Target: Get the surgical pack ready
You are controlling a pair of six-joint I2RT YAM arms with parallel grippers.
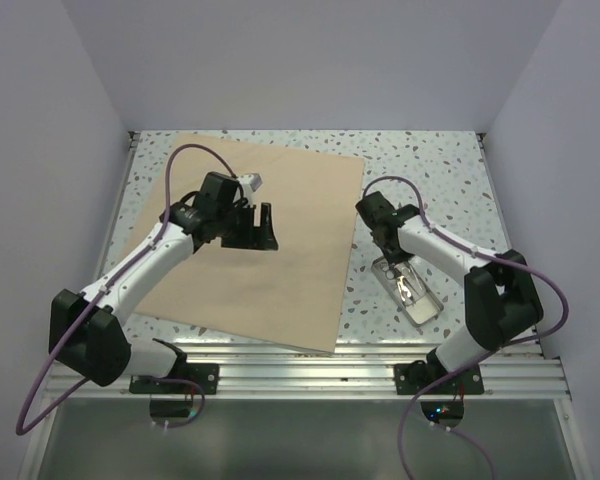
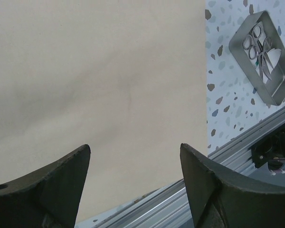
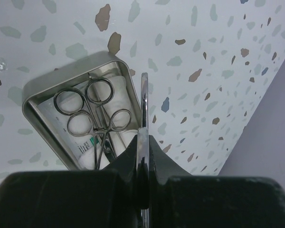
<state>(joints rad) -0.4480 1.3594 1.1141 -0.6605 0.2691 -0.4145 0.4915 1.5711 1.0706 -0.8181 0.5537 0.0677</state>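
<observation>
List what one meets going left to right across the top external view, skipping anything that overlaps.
Left arm's black elbow block → large flat beige-tan paper sheet → small shiny rectangular metal tray → right arm's black elbow block. Both end effectors overlap other things, so they are left out.

The surgical pack (image 1: 270, 250) lies flat on the table (image 1: 430, 170), left of centre, with the tray (image 1: 426, 314), instruments (image 1: 406, 287) inside it, just off its right edge.

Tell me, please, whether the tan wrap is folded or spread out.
Spread out: the tan wrap lies as one wide flat sheet on the table, no folds showing.
</observation>
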